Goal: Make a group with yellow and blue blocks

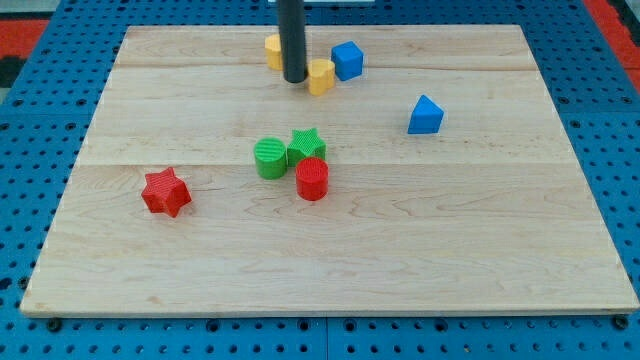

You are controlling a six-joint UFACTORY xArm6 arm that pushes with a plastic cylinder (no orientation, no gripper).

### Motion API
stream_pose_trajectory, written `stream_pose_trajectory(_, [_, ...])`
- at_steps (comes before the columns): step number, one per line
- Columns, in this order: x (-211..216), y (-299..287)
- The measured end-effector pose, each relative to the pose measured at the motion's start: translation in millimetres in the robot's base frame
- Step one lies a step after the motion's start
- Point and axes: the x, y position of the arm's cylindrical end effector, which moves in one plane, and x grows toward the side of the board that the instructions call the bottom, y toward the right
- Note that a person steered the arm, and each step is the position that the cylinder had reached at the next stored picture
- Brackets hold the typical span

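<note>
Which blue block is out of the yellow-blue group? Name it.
The blue triangular block is out: it sits alone toward the view's right, apart from the blue cube, which touches a yellow block beside my tip.

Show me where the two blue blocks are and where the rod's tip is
blue cube [348, 60], camera view, on its front face.
blue triangular block [425, 116], camera view, middle of its front face.
my tip [294, 79], camera view, the rod's very end.
</note>
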Motion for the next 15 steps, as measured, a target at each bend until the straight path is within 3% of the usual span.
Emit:
stream_pose_trajectory(2, [-16.6,-35.6])
stream_pose_trajectory(3, [-77.9,-86.4])
stream_pose_trajectory(4, [-105.1,-108.0])
stream_pose_trajectory(6, [-39.6,6.3])
stream_pose_trajectory(8, [-100.5,19.8])
stream_pose_trajectory(9, [-78.6,60.8])
stream_pose_trajectory(10, [-58.5,55.3])
stream_pose_trajectory(11, [-73.3,-1.9])
stream_pose_trajectory(13, [70.5,-165.2])
stream_pose_trajectory(14, [145.9,-206.9])
stream_pose_trajectory(15, [203.2,-206.2])
